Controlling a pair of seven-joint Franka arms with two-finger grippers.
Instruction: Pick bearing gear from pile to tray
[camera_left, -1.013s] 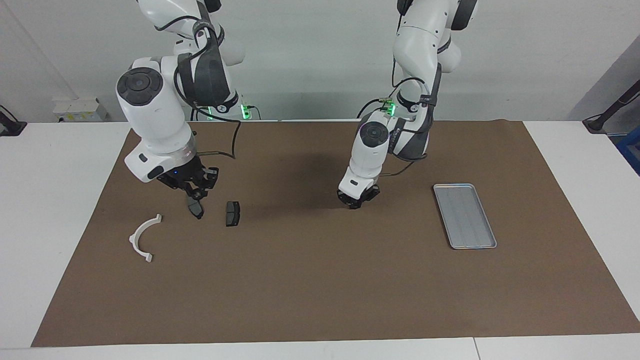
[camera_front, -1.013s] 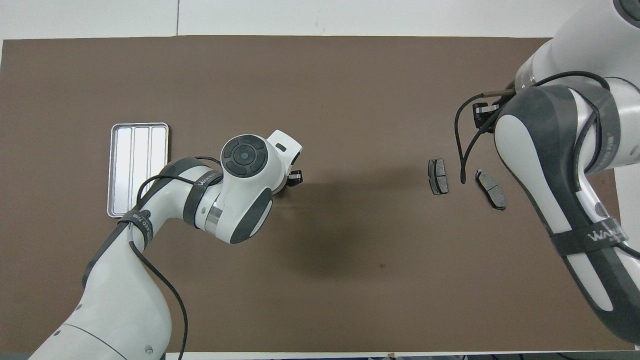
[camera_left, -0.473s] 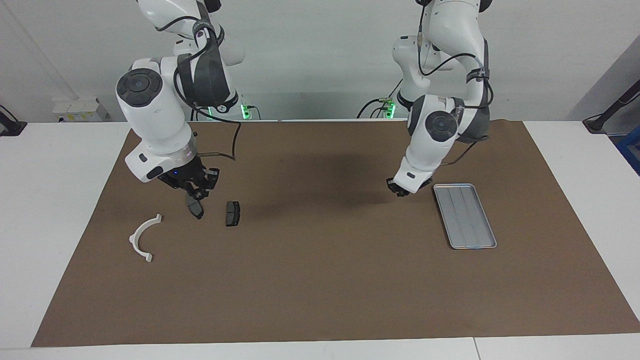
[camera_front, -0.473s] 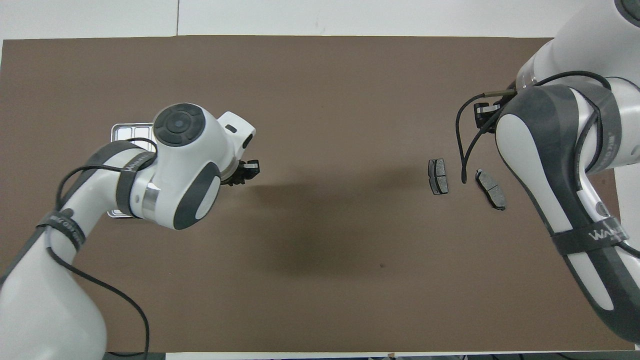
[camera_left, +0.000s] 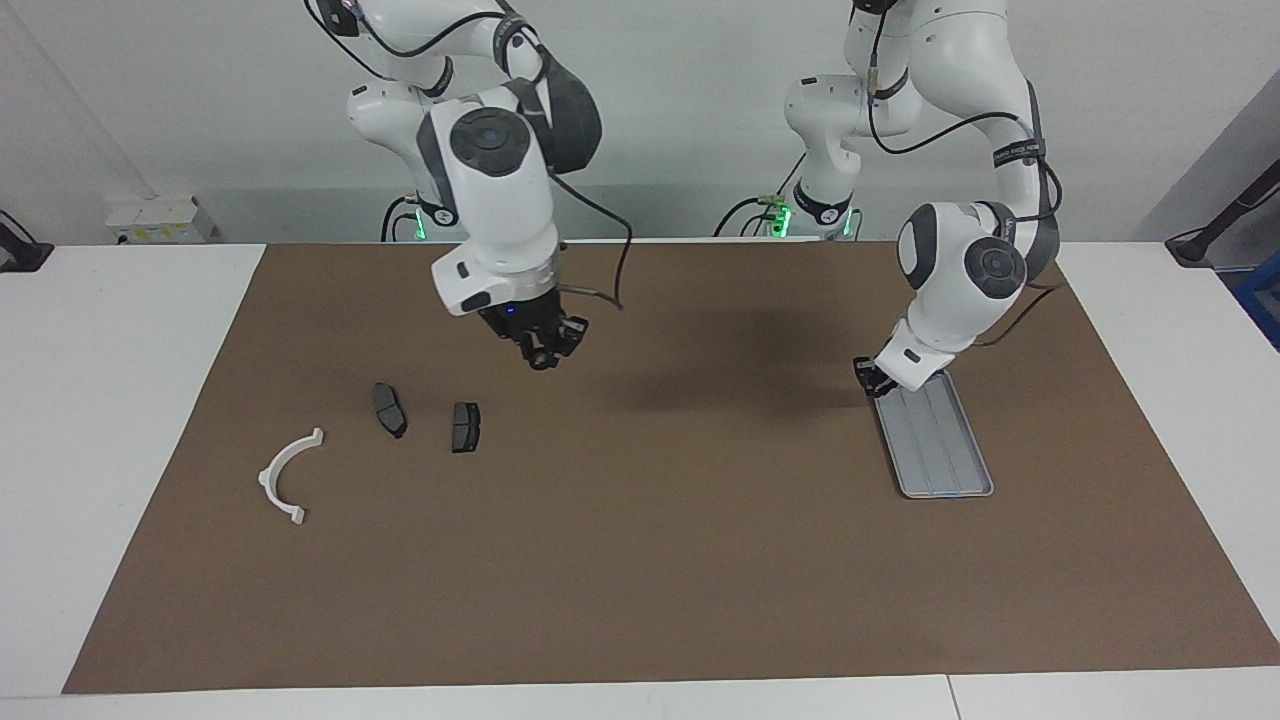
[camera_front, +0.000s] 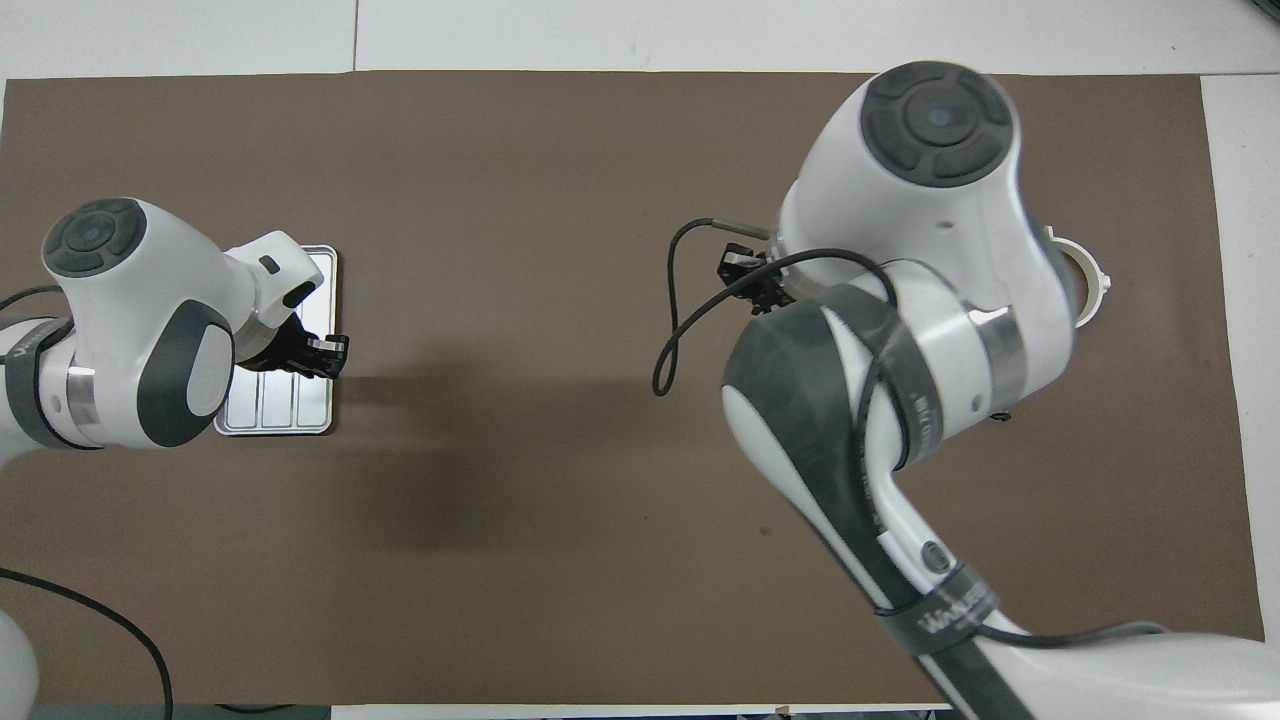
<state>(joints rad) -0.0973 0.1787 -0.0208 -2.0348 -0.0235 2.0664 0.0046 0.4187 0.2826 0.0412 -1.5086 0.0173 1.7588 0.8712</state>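
Black-fingered and angled down, the left gripper (camera_left: 872, 377) hangs over the tray's (camera_left: 945, 455) corner nearest the robots, on the side toward the mat's middle; in the overhead view the same gripper (camera_front: 318, 352) shows at the tray's (camera_front: 262, 415) long edge, its white wrist covering much of the metal. Whether its fingers are parted or closed, or whether anything small sits between them, cannot be told. Silver-grey and grooved lengthwise, the tray lies on the brown mat (camera_left: 650, 560) toward the left arm's end of the table. The right gripper (camera_left: 545, 352) is up in the air over bare mat, toward the mat's edge nearest the robots and short of its middle; its fingers' spread cannot be told either, and nothing is seen in them. From the overhead view it (camera_front: 755, 285) is partly hidden under the arm's own bulk. What shows of the pile lies toward the right arm's end of the mat: two dark brake pads, one (camera_left: 389, 410) and the other (camera_left: 465, 427), near each other but apart, and a white curved arc (camera_left: 286, 476) nearer that end's edge, farther from the robots than the pads.
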